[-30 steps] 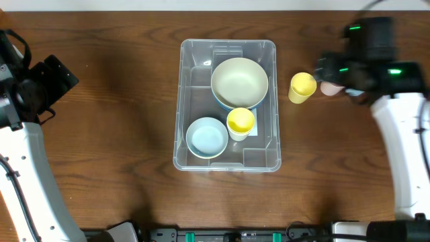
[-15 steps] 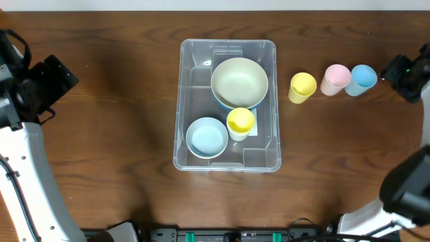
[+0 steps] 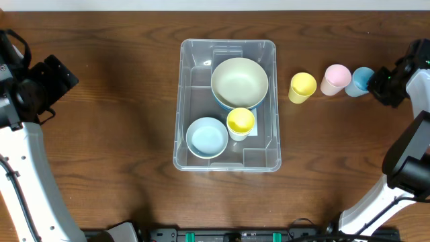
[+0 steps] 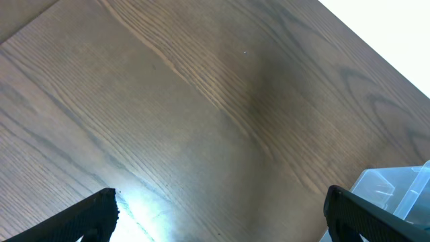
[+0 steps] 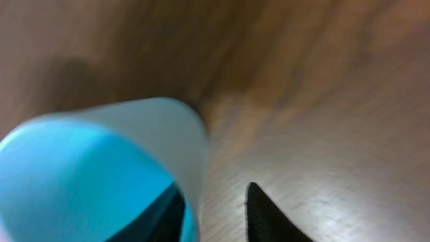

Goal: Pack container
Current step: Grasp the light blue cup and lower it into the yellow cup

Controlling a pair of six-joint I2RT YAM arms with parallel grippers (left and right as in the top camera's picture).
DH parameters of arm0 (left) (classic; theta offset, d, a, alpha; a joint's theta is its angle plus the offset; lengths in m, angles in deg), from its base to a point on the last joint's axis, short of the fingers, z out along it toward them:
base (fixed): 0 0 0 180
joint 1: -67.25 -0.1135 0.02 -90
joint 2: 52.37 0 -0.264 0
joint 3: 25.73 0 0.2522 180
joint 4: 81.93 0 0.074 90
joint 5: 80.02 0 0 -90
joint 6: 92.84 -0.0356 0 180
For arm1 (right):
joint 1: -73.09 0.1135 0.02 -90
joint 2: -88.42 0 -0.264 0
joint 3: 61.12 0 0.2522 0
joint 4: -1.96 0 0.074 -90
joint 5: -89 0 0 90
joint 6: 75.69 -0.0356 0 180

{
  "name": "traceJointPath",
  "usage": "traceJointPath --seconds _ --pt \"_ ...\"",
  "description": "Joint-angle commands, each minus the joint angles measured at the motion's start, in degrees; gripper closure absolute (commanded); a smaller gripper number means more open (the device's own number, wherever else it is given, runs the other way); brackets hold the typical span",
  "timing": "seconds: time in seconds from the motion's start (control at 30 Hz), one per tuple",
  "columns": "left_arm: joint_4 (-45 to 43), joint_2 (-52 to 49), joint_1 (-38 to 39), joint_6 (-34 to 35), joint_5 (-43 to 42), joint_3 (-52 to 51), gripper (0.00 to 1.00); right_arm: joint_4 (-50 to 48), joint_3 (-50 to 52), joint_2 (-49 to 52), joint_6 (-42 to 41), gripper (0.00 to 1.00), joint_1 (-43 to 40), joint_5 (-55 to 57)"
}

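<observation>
The container [image 3: 195, 87], a large clear bin, stands mid-table and its corner shows in the left wrist view [image 4: 396, 188]. Inside it are a cream bowl [image 3: 239, 82], a light blue bowl [image 3: 206, 137] and a yellow cup [image 3: 240, 122]. To its right, a yellow cup [image 3: 302, 87], a pink cup [image 3: 335, 79] and a blue cup [image 3: 360, 81] stand in a row. My right gripper [image 3: 373, 82] straddles the blue cup's [image 5: 87, 181] wall: one finger inside, the other outside with wood showing between it and the wall [image 5: 213, 191]. My left gripper [image 4: 220, 202] hangs wide open over bare wood at the far left [image 3: 57, 81].
The table's back edge runs just behind the container. The right arm's white link [image 3: 410, 154] reaches along the right edge of the table. The left arm's white link [image 3: 27, 168] stands along the left edge.
The right arm swung away from over the cups to the table's right edge, then its gripper came in onto the blue cup with its jaws narrower. The left arm has not moved.
</observation>
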Motion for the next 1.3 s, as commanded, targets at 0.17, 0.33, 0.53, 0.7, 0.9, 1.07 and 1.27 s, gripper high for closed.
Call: traceJointPath --seconds 0.17,0.33,0.53,0.7,0.9,1.07,1.27 --pt "0.15 -0.31 -0.28 0.11 0.48 -0.44 0.02 1.90 -0.37 -7.10 -0.20 0.97 -0.26 12.22" --pt "0.15 -0.31 -0.28 0.11 0.48 -0.44 0.02 1.75 -0.37 -17.11 -0.17 0.99 1.60 12.22" --pt "0.15 -0.31 -0.28 0.11 0.48 -0.44 0.02 3.37 -0.37 -28.17 0.83 0.99 7.98 6.56" --pt "0.15 -0.31 -0.28 0.11 0.48 -0.44 0.02 5.49 -0.37 -34.64 2.45 0.99 20.31 -2.51" --pt "0.15 -0.31 -0.28 0.11 0.48 -0.44 0.02 11.47 -0.37 -35.58 4.15 0.99 38.16 -3.74" --pt "0.15 -0.31 -0.28 0.11 0.48 -0.44 0.02 14.38 -0.37 -31.21 7.08 0.99 49.68 -3.48" --pt "0.15 -0.31 -0.28 0.11 0.48 -0.44 0.02 15.08 -0.37 -23.08 7.74 0.99 55.28 0.26"
